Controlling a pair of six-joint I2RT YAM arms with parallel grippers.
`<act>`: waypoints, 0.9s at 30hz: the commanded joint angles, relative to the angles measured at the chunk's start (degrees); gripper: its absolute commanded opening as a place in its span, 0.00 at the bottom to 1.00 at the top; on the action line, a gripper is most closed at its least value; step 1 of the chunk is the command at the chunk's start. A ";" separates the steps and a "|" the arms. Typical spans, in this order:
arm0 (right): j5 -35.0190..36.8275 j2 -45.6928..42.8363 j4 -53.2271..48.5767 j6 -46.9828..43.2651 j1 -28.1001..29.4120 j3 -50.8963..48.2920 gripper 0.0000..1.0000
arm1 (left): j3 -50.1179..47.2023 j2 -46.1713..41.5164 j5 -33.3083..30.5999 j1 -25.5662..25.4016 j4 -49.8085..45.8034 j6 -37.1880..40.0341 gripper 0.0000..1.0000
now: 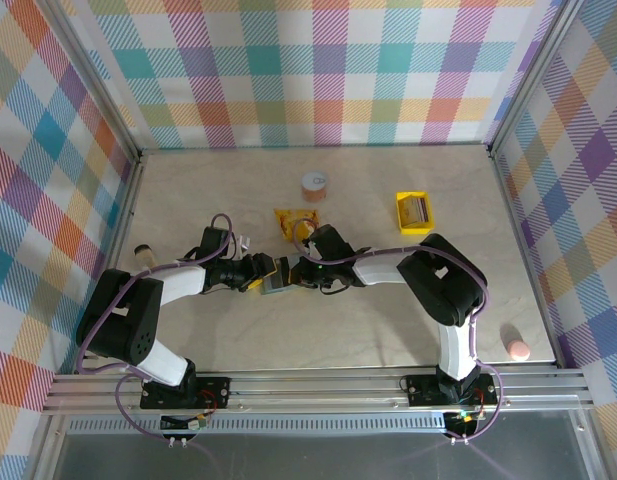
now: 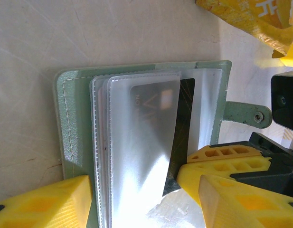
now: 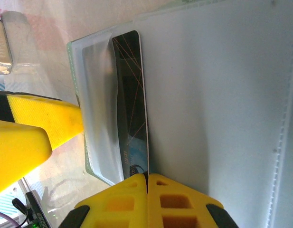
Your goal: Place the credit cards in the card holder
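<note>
Two arms meet at the middle of the table (image 1: 408, 310), over one card holder (image 1: 277, 284), a sage-green wallet lying open and flat. In the left wrist view the card holder (image 2: 70, 128) shows a stack of clear plastic sleeves (image 2: 137, 156), too closely overlapped to count.

One dark card (image 3: 132, 99) stands partly inside a sleeve, its near end outside. The right gripper (image 3: 147, 176) has its two fingers pressed together on that end, pinching the card's thin edge.

A greyish card shape (image 2: 153, 102) shows through the frosted plastic beside the dark card (image 2: 185, 123). Whether it is a second card cannot be told.

The left gripper (image 2: 141, 190) is spread wide, one finger over the holder's stitched edge and the other at the opposite side, the sleeves between them.

Beyond the arms lie one orange-yellow snack packet (image 1: 293, 222), one yellow tray (image 1: 414, 227) and one round peach-coloured object (image 1: 314, 185). One pink object (image 1: 519, 349) sits near the right wall.
</note>
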 commanded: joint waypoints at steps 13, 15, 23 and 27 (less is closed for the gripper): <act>-0.83 3.02 -2.71 -0.07 1.82 2.64 0.00 | 0.34 0.74 0.61 0.00 -0.37 0.47 0.59; -0.93 3.02 -3.17 -0.46 1.83 2.97 0.00 | 0.30 0.74 0.61 -0.08 -0.28 0.43 0.59; -1.41 1.78 -4.19 -2.12 1.92 3.29 0.05 | 0.26 1.27 0.52 -0.17 0.38 -0.20 0.58; -0.35 -0.82 -5.48 -2.50 1.92 2.98 0.17 | 0.34 1.14 -0.25 -0.17 0.18 -0.48 0.57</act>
